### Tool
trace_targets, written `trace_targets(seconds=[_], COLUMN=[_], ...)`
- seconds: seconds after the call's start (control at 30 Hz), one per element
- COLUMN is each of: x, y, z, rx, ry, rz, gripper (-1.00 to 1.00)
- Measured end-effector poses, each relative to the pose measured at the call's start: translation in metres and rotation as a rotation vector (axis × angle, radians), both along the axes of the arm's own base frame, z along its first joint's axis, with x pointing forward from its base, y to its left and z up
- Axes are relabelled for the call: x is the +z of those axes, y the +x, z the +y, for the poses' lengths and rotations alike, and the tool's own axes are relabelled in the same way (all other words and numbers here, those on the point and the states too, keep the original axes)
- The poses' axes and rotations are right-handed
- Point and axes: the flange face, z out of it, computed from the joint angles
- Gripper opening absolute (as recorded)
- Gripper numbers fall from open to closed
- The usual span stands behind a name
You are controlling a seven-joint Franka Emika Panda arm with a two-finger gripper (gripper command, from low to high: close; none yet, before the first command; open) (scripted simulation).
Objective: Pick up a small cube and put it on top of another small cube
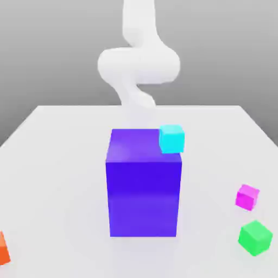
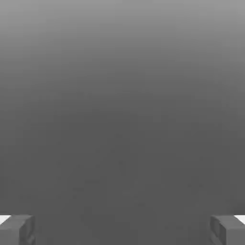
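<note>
Centrally, blue block [image 1: 143, 184] before arm [image 1: 138, 65]

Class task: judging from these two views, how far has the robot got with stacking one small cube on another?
Done: nothing; no small cube sits on another. The cyan cube rests on the blue block; magenta cube and green cube lie apart. In hand: nothing; the fingers stand open. Left: grasp, lift, stack.

A cyan cube [image 1: 171, 138] sits on the tall blue block's [image 1: 143, 190] top corner, white arm [image 1: 138, 65] behind
</note>
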Motion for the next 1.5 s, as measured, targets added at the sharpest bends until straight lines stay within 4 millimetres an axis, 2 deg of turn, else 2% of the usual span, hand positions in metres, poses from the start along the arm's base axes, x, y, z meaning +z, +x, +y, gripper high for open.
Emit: trace_targets(seconds=[0.07,0.13,0.2,0.3,0.37,0.47,0.57,0.6,0.7,0.73,0.93,0.97,1.2,1.4,1.5], x=[-0.044,-0.087,-0.131,-0.198,-0.243,-0.308,-0.371,-0.391,-0.448,-0.463,-0.528,-0.534,-0.533,-0.478,-0.463], y=[0.021,0.035,0.041,0.038,0.027,0.001,-0.038,-0.058,-0.107,-0.116,-0.125,-0.125,-0.126,-0.125,-0.099], z=[0.033,0.066,0.099,0.146,0.176,0.214,0.245,0.259,0.274,0.274,0.274,0.274,0.274,0.274,0.273], rx=[0.071,0.140,0.209,0.314,0.385,0.492,0.601,0.655,0.757,0.773,0.788,0.788,0.788,0.787,0.757], ry=[-0.021,-0.044,-0.069,-0.110,-0.139,-0.187,-0.239,-0.262,-0.318,-0.327,-0.334,-0.335,-0.335,-0.336,-0.327], rz=[0.067,0.130,0.191,0.280,0.339,0.425,0.511,0.537,0.621,0.640,0.659,0.659,0.659,0.658,0.663], gripper=[0.00,0.00,0.00,0.00,0.00,0.00,0.00,0.00,0.00,0.00,0.00,-1.00,-1.00,-1.00,-1.00])
